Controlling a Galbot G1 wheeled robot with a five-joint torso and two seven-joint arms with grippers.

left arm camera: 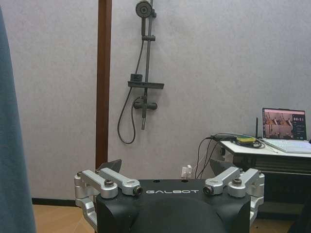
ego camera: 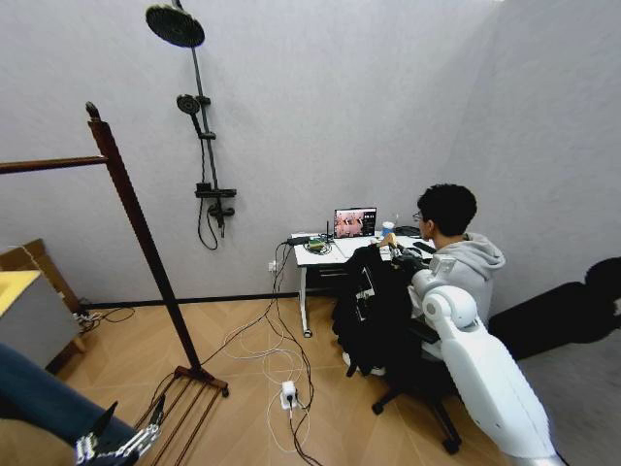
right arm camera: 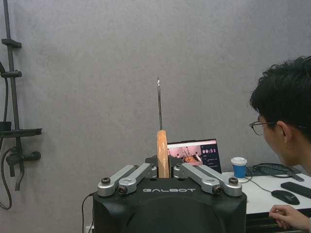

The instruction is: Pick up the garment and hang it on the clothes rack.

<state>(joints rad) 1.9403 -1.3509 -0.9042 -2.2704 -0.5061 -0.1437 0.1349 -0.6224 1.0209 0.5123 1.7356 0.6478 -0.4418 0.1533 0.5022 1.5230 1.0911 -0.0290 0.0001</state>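
The garment [ego camera: 372, 309], a black top, hangs from a light wooden hanger [right arm camera: 162, 151] whose metal hook [right arm camera: 159, 104] points straight up. My right gripper [right arm camera: 164, 167] is shut on the hanger's neck; in the head view it [ego camera: 392, 249] is held out at the right, in front of the desk. The clothes rack [ego camera: 146, 243] is a dark reddish-brown post with a horizontal bar [ego camera: 49, 164] and a slatted bottom shelf [ego camera: 184, 408], standing at the left. My left gripper [ego camera: 116, 445] is held level near the rack, open [left arm camera: 165, 167] and holding nothing. The rack post [left arm camera: 103, 82] rises just beyond it.
A person [ego camera: 456, 252] sits at a white desk [ego camera: 325, 254] with a laptop [ego camera: 355, 222], right behind the garment. A black shower-head stand [ego camera: 202, 126] is on the back wall. Cables and a power strip [ego camera: 288, 393] lie on the floor. Blue cloth [left arm camera: 12, 145] hangs beside my left gripper.
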